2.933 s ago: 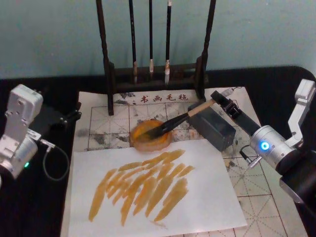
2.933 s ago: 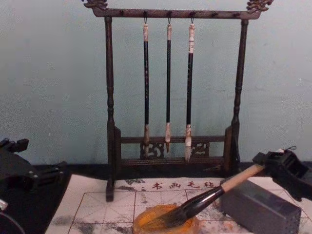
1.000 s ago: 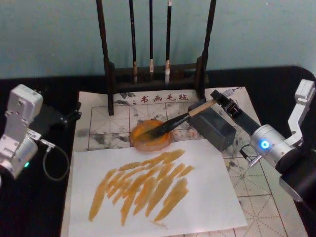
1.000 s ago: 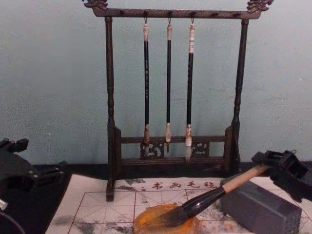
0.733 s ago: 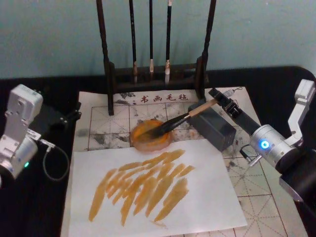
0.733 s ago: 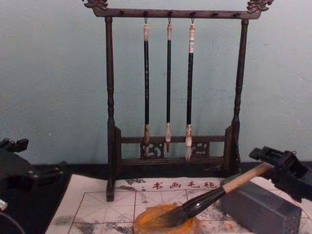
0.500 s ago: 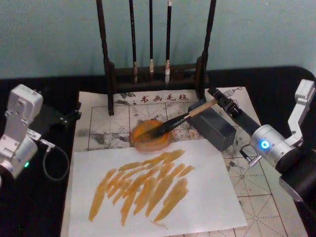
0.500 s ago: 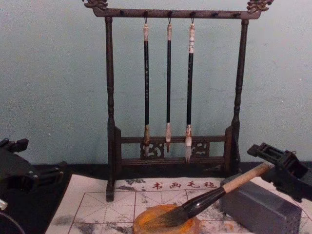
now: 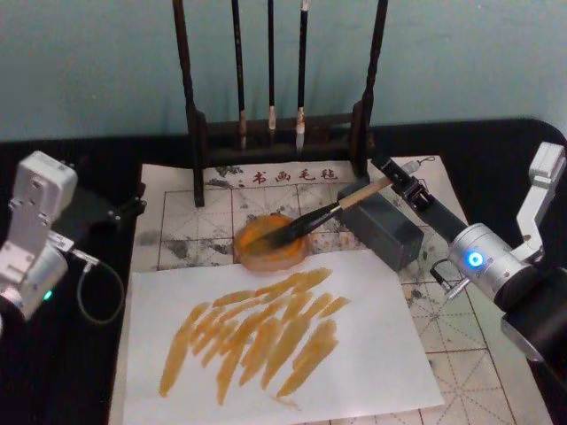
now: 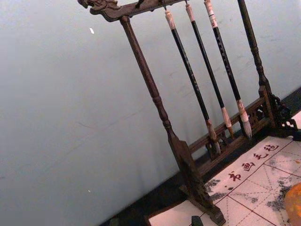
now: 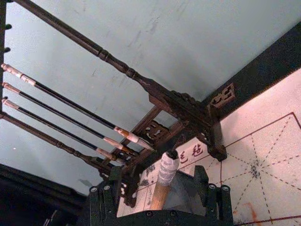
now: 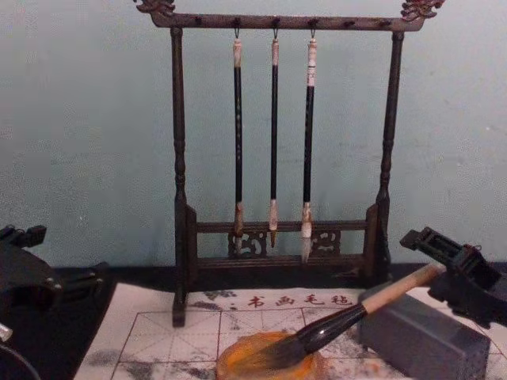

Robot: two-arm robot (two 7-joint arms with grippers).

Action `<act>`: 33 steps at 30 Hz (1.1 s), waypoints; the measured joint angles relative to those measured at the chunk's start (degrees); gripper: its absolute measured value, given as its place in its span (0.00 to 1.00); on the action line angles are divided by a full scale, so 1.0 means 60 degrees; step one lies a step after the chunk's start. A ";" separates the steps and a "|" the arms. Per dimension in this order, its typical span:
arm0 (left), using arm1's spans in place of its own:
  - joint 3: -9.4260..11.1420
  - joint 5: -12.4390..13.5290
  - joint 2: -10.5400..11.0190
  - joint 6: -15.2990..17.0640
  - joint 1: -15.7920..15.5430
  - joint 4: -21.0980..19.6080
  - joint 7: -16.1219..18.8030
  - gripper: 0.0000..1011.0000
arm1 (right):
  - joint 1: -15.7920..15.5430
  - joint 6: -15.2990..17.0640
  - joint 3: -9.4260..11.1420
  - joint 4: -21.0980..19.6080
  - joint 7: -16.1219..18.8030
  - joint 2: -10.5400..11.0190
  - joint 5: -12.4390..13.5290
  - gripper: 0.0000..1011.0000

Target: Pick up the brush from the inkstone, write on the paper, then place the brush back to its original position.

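The brush (image 9: pixel 328 213) lies slanted, its dark bushy tip in the inkstone (image 9: pixel 270 240) and its tan wooden handle propped across the top edge of the grey rectangular block (image 9: pixel 379 227). Against the frames of a moment ago it sits in the same place, but the right gripper (image 9: pixel 396 178) has let go: in the chest view its black fingers (image 12: pixel 432 244) now stand spread, the upper one lifted clear above the handle's end, where before they were closed on it. In the right wrist view the white wrapped end cap (image 11: pixel 168 169) stands loose between the two black finger blocks with a gap on each side.

The inkstone is a round, shallow, orange-amber dish resting on the paper (image 9: pixel 182 212), an off-white sheet ruled with red grid lines, a row of red characters along its far edge and grey ink smudges around the dish. A plain white sheet (image 9: pixel 372 345) lies over its near part, streaked with slanted orange-brown strokes.

Behind stands the dark turned-wood brush rack (image 12: pixel 179 158) with carved ends, three thin dark brushes (image 12: pixel 273 134) with pale tips hanging from its top bar. The left gripper (image 9: pixel 124 209) is parked at the paper's left edge over the black table (image 9: pixel 496 150); its fingers are wide apart.
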 joint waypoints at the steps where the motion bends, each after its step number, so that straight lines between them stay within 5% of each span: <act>1: 0.0000 0.0000 0.0000 0.0000 0.0000 0.0000 0.0000 0.99 | 0.0000 0.0000 0.0000 0.0000 0.0000 0.0000 0.0000 0.99; 17: 0.0000 0.0000 0.0000 0.0000 0.0000 0.0000 0.0000 0.99 | -0.0283 -0.0420 0.0080 -0.0555 0.0027 0.0383 -0.0478 0.99; 26: 0.0000 0.0000 0.0000 0.0000 0.0000 0.0000 0.0000 0.99 | -0.0854 -0.1351 -0.0069 -0.1244 -0.0009 0.1224 -0.2266 0.99; 33: 0.0000 0.0001 0.0000 0.0000 0.0001 0.0000 0.0000 0.99 | -0.1182 -0.2431 -0.0390 -0.1489 -0.0201 0.1849 -0.4334 0.99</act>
